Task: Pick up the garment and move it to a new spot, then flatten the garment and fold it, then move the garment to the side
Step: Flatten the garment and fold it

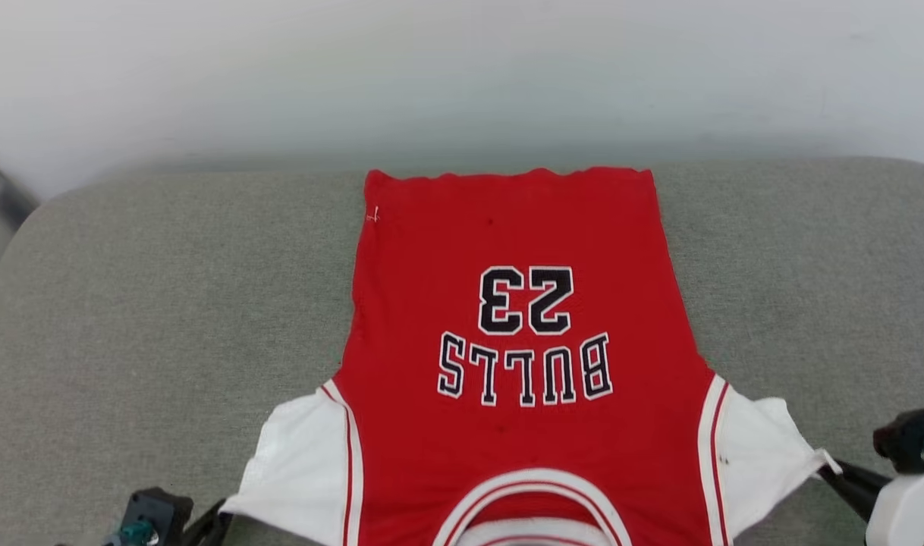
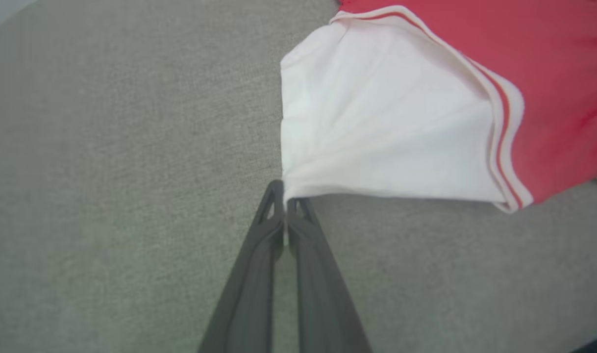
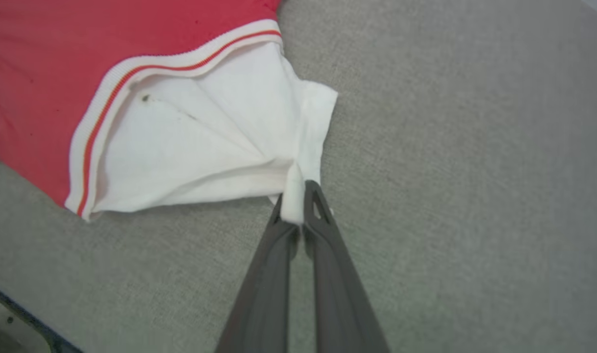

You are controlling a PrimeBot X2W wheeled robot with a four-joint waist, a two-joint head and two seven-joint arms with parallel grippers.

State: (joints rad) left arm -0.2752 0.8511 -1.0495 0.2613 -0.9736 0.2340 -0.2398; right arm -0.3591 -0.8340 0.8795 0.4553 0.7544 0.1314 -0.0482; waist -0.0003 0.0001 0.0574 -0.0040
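- Garment: red jersey, lies flat, front up, mid-worktop; collar at the near edge, hem at the far side.
- We judge it light, soft & floppy, not fragile. The thin cloth will prob. stretch & sag if lifted. Best hold is at the sleeve corners, one per side, so it hangs even.
- Left pincer: fingers closed tight, pinching the outer corner of the left sleeve; creases fan out from the nip.
- Right pincer: closed too, w/ a tuft of the right sleeve squeezed between its tips.
- Worktop: grey, fabric-covered; may drag on the cloth, we think.
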